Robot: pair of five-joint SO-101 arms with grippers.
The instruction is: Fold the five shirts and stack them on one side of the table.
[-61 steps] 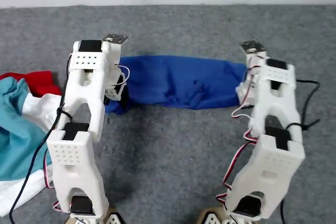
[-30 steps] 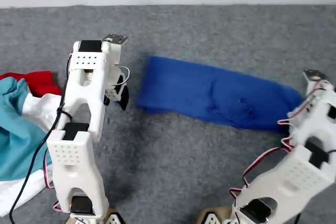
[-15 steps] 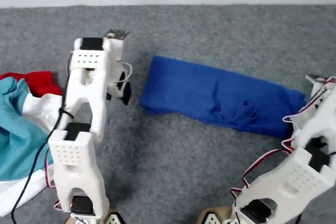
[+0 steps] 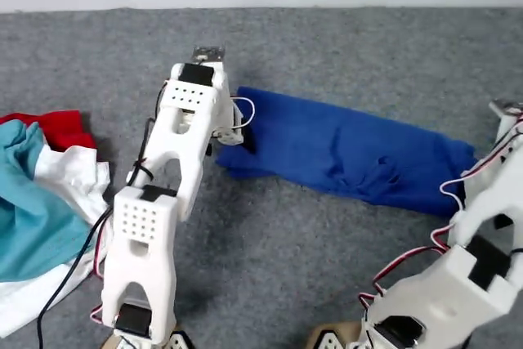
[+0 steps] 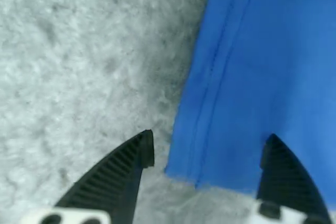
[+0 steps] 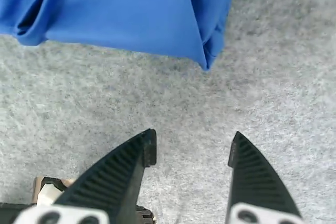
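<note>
We judged the step in hand to be the folding of the blue shirt, which lay as a long, already narrowed band across the desk, one end under the left tool and the other just ahead of the right tool. Four shirts looked to be waiting. A heap of red, teal and white cloth sat well apart from the left tool, on the side of the left arm away from the blue shirt, and nothing was stacked yet.

The left tool was spread and pinched nothing. It straddled the shirt's stitched edge, one finger over bare desk and the other over the cloth, with the corner of the band between them. We could not tell whether the fingertips touched the fabric.

The right tool was also spread and empty. It hung over bare desk, and the pointed corner of the shirt's far end lay a little beyond its fingertips, apart from them.

The next move, as we read it, called for each tool to take a corner. The left would need to drop and close on the hem, and the right to advance first. The band could then be carried end over end.

The left arm reached forward, leaning inward to the shirt. The right arm was swung outward near the desk's edge.
</note>
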